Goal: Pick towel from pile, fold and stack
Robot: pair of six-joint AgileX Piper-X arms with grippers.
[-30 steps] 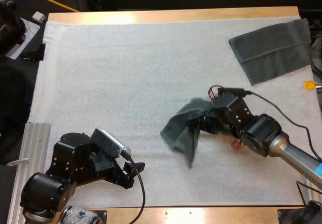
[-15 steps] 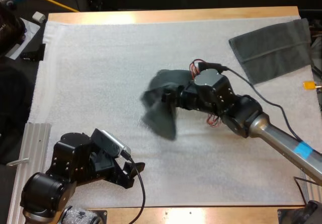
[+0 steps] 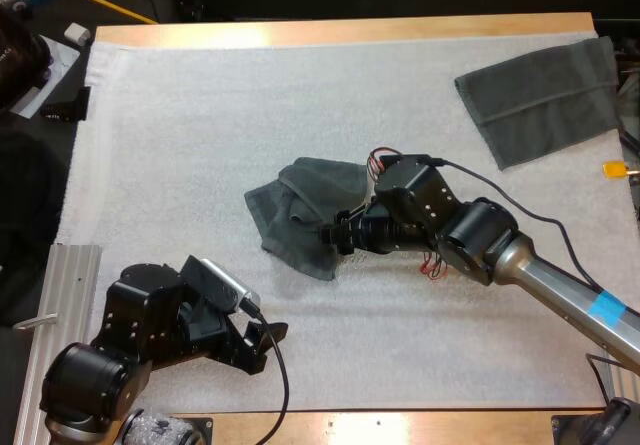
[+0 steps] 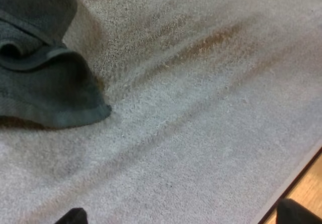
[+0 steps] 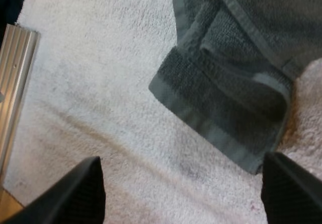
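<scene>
R gripper [image 3: 338,235] sits low over mid-mat, fingers [image 5: 90,189] wide apart, holding nothing. Crumpled towel [image 3: 300,215] lies bunched on white mat [image 3: 180,145], just beside gripper at its 9 o'clock. L gripper [image 3: 262,339] is at mat's 7 o'clock, also apart & empty, well clear of towel. Flat towel [image 3: 540,95] sits at mat's 1–2 o'clock corner, prob. the stack spot. Step looks like spreading before fold: go for a hemmed corner [image 5: 156,89], not the bunch. Pinch one layer only, lift, then draw corners apart w/ both arms so cloth drops flat.
</scene>
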